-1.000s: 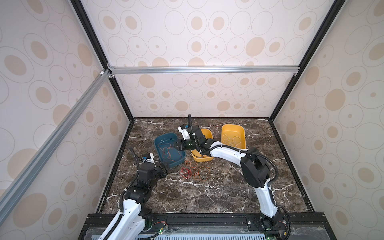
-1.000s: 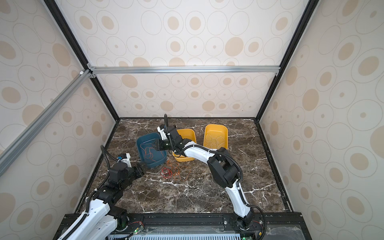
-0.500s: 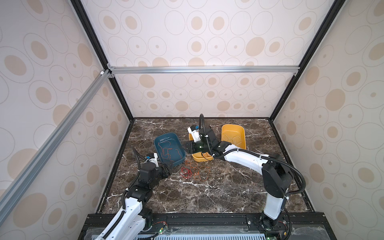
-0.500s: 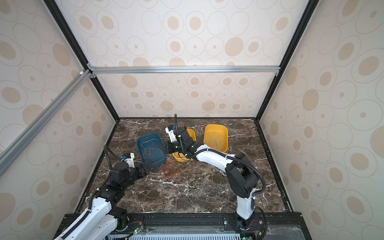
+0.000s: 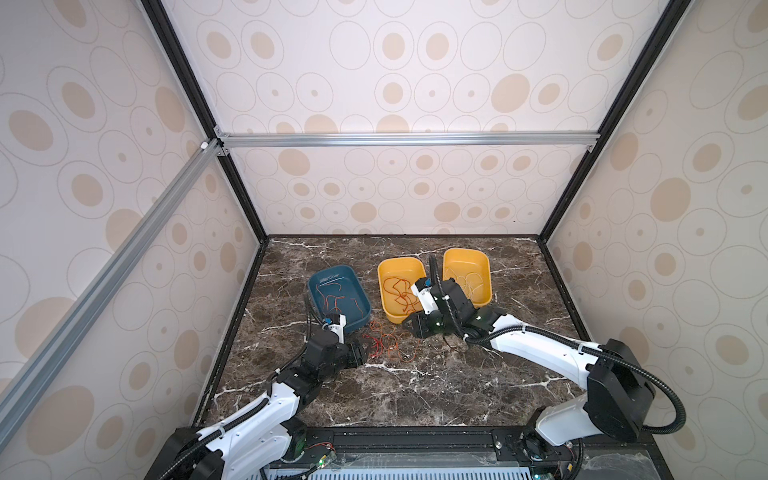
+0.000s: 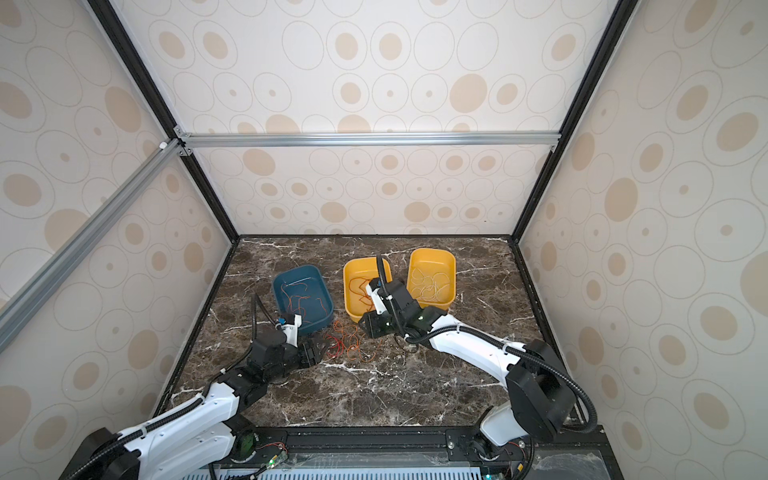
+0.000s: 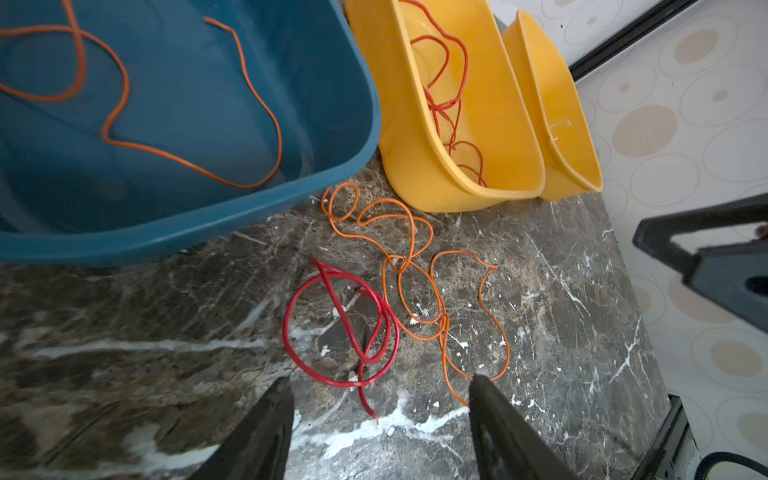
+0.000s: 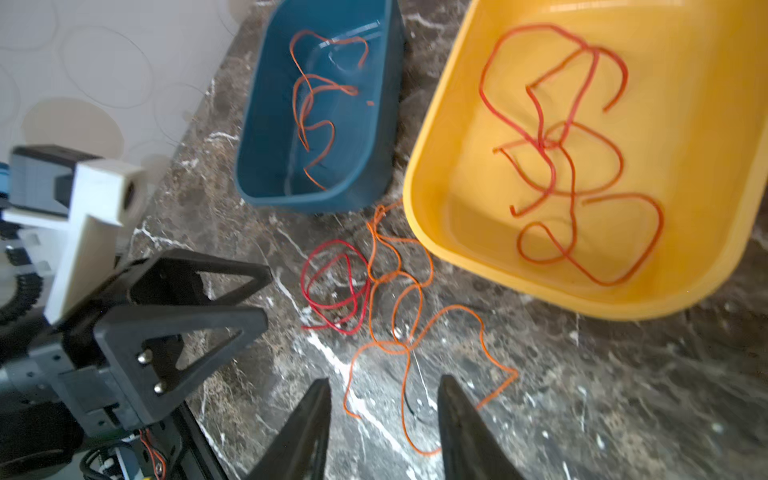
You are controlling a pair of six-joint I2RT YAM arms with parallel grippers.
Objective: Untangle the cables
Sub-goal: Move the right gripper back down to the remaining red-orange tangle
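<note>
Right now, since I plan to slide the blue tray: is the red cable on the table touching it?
Apart. The left wrist view shows a strip of bare table between the red cable and the blue tray.

**A:** What closes the space in?

**B:** Cream wall panels (image 5: 415, 62) printed with tan ovals and thin rings, at the back and down both sides in both top views. Black frame posts (image 5: 242, 195) run along the corners.

**A:** Any other structure?

**B:** A silver aluminium bar (image 5: 407, 139) crosses the middle of the frame, and an aluminium rail (image 5: 104, 286) slants toward the lower left.

**A:** And underneath?

**B:** A dark brown marble surface (image 5: 415, 395) with white veins, lower centre. The light is soft and even.
</note>
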